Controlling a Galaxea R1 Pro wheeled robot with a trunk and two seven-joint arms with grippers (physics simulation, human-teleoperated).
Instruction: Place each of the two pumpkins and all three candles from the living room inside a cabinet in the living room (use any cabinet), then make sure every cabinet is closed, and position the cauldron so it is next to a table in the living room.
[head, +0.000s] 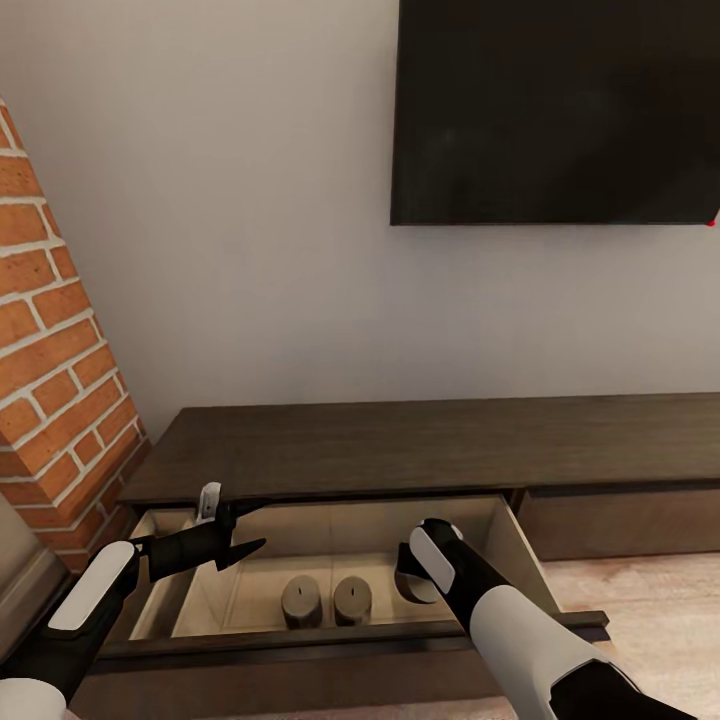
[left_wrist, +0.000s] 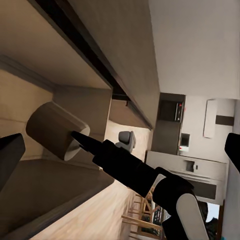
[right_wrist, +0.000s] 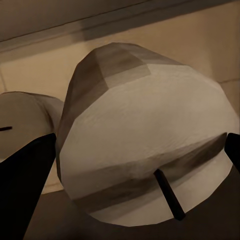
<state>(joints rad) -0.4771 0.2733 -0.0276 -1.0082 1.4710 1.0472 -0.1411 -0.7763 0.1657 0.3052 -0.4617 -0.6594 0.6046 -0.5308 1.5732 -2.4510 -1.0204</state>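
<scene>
The long dark-brown cabinet (head: 400, 440) stands against the wall with its left drawer (head: 350, 632) pulled out. Two beige candles (head: 301, 603) (head: 352, 600) stand upright side by side on the drawer floor. My right gripper (head: 420, 582) reaches down into the drawer's right part, shut on a third candle (right_wrist: 145, 145), which is tilted between the fingers (right_wrist: 25, 190). My left gripper (head: 232, 525) hovers open over the drawer's left end, holding nothing. In the left wrist view a candle (left_wrist: 52, 130) sits beside the right arm (left_wrist: 130, 167). The pumpkins and cauldron are out of view.
A brick column (head: 50, 350) rises close at the left, beside the left arm. A dark TV (head: 555, 110) hangs on the wall above the cabinet. Another cabinet front (head: 620, 520) at the right is shut, with wood floor (head: 650, 610) before it.
</scene>
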